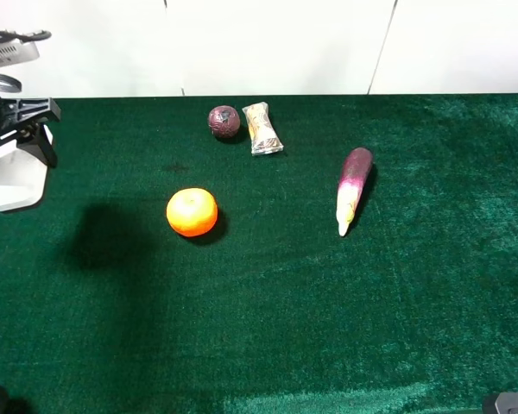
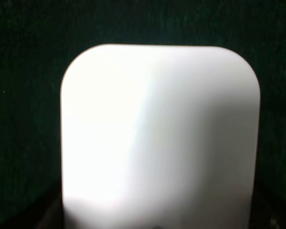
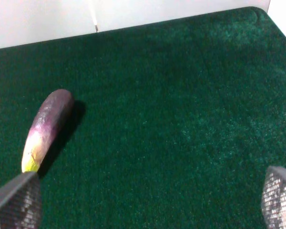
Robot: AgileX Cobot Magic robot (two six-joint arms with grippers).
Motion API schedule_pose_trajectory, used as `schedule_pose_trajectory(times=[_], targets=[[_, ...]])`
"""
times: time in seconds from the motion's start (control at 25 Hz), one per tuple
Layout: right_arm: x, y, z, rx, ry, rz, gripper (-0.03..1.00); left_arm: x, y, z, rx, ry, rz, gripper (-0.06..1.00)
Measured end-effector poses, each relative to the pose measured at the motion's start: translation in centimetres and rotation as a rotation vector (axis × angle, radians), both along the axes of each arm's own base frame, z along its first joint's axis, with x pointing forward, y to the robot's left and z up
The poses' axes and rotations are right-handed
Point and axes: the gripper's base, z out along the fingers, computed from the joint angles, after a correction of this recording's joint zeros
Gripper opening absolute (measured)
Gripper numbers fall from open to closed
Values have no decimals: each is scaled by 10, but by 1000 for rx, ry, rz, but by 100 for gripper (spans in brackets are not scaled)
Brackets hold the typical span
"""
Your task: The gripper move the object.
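White block [image 2: 157, 138] over dark green cloth [image 1: 328, 328], white wall [image 1: 285, 43] behind

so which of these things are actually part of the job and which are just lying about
In the job:
left pincer
white block, right under that pincer

Just lying about:
orange
eggplant
dark red ball
wrapped packet

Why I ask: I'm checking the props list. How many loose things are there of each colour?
White: 1, the rounded block
Orange: 1, the orange
Dark red: 1, the round fruit
Purple and white: 1, the eggplant
Tan, patterned: 1, the packet
Total: 5
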Motion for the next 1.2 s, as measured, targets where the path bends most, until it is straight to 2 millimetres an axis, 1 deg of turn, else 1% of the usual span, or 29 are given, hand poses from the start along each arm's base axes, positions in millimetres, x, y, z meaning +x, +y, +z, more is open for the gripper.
schedule_pose_trajectory(times=[0.2, 0.48, 0.8, 1.2], targets=[[0, 0, 0, 0, 0, 0, 69, 2, -1, 11, -3, 15, -8, 62], [0, 0, 0, 0, 0, 0, 69, 7, -17, 25, -5, -3, -74, 62], [0, 0, 0, 0, 0, 0, 69, 9, -45, 34, -8, -35, -173, 62], [0, 0, 0, 0, 0, 0, 69, 0, -82, 34, 12, -42, -313, 62]])
